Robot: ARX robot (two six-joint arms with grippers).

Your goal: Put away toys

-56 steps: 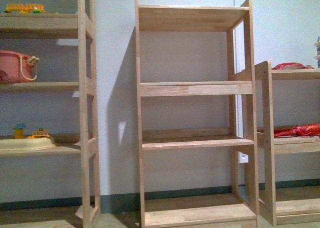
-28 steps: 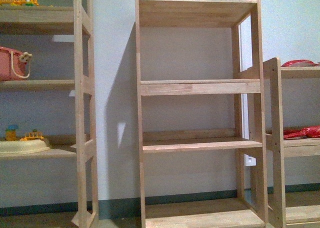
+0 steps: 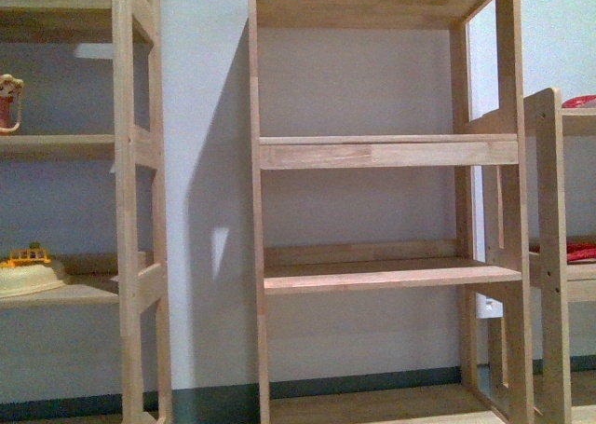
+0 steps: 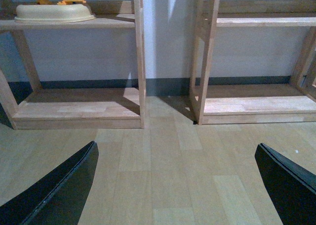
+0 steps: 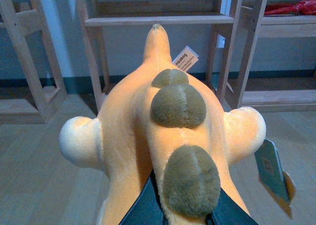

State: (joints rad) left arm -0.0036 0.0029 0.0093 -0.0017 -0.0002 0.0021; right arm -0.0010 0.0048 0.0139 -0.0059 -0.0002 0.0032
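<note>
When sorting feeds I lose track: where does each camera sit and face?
Front: on the body, facing the middle shelf; no arms.
Left wrist: low, facing shelf bases; open left gripper shows.
Right wrist: behind the plush toy in the right gripper, facing shelves.
Shared: front and left wrist show the cream tray.

Right wrist view: a white label (image 5: 185,60) sticks out from the orange plush toy (image 5: 143,131) near its pointed end. It carries one line of dark print, a single short word, over finer lines. All of it is too blurred to read with confidence. A teal hang tag (image 5: 269,168) beside the toy's rounded limb shows a faint diamond-shaped mark and no legible letters. Front and left wrist views: nothing readable.
</note>
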